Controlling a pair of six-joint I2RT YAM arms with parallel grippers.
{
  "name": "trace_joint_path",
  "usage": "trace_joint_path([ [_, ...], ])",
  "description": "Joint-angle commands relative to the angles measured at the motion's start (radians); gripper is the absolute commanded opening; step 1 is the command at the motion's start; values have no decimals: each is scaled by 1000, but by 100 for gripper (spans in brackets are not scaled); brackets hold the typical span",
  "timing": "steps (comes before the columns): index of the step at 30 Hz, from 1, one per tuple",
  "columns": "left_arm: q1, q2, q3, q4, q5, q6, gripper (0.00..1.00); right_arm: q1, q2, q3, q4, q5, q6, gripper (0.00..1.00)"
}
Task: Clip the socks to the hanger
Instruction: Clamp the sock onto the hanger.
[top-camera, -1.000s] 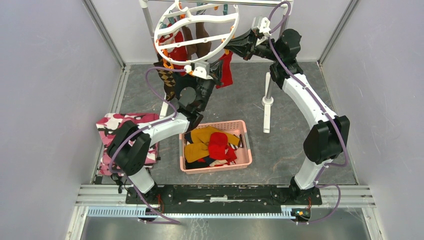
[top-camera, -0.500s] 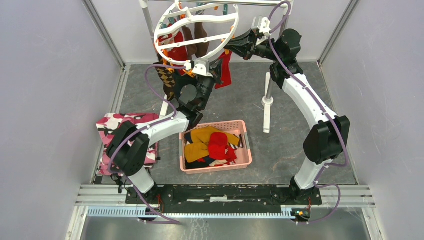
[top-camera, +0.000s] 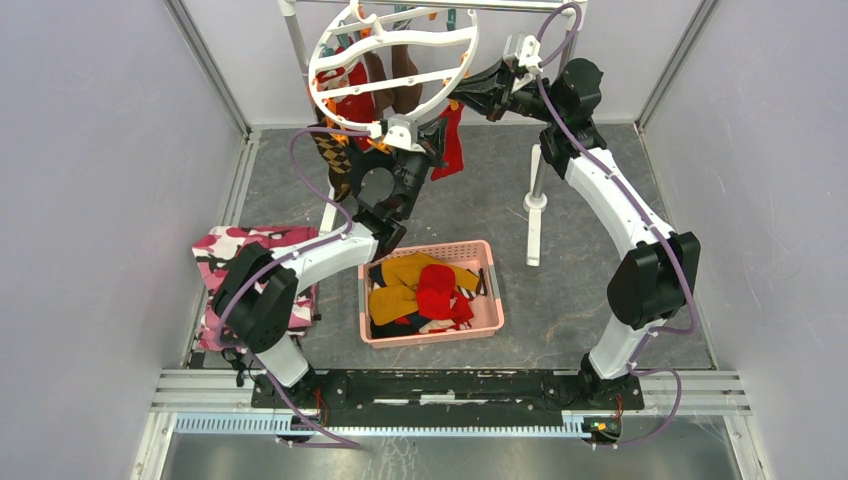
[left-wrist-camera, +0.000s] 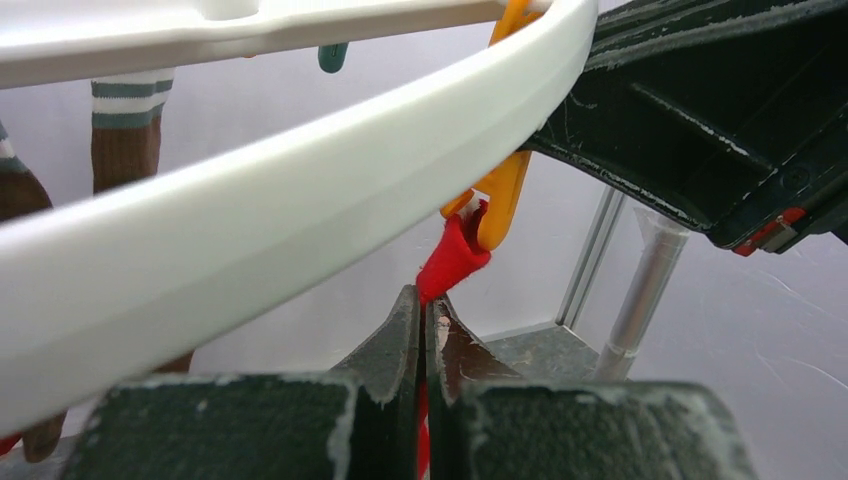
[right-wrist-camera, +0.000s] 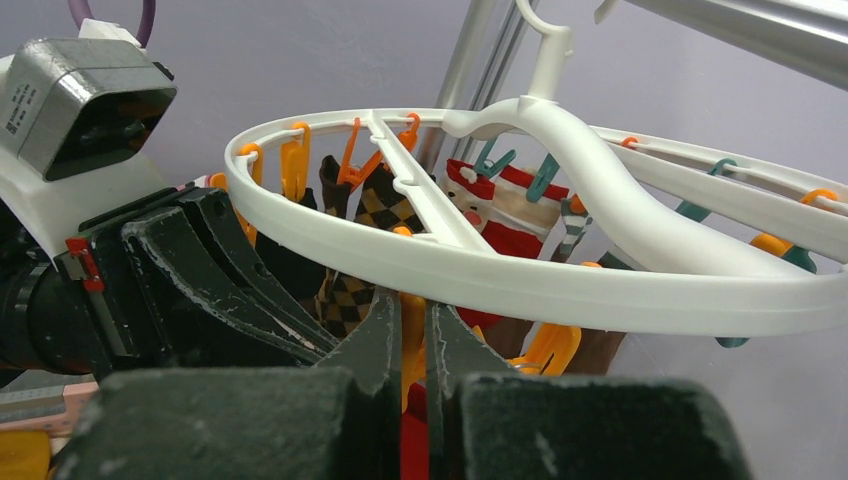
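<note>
The hanger (right-wrist-camera: 560, 285) hangs off the rail (right-wrist-camera: 760, 30) above the far edge of the desk (top-camera: 560, 290), with a few socks (right-wrist-camera: 500, 215) pegged on it. The one being dealt with is the red sock (left-wrist-camera: 452, 262), at the near right part of the hanger's outer ring.

The left pincer (left-wrist-camera: 424, 300) is clamped tight on that sock just below its top edge, holding it up under the ring. The top of the sock sits in the mouth of an orange clip (left-wrist-camera: 500, 190). The right pincer (right-wrist-camera: 408, 300) is all but closed, with what looks like that clip's upper end squeezed between its fingers. I can't tell whether the clip's mouth is biting the cloth or is pressed apart.

To do this well, I'd have the left one hold the cloth high and deep in the mouth while the right eases off the clip slowly. Only then should the left let go, and gently, since that ring looks as if it would tip and swing at a tug. The rest lie in the pink basket (top-camera: 430, 338), mid-desk toward the near edge.
</note>
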Motion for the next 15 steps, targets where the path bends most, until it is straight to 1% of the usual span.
trace_joint_path([
  [1, 1, -60, 47, 22, 11, -44, 2, 7, -47, -10, 0, -24, 9, 0],
  [15, 1, -109, 8, 52, 60, -125, 2, 8, -44, -6, -5, -18, -4, 0],
])
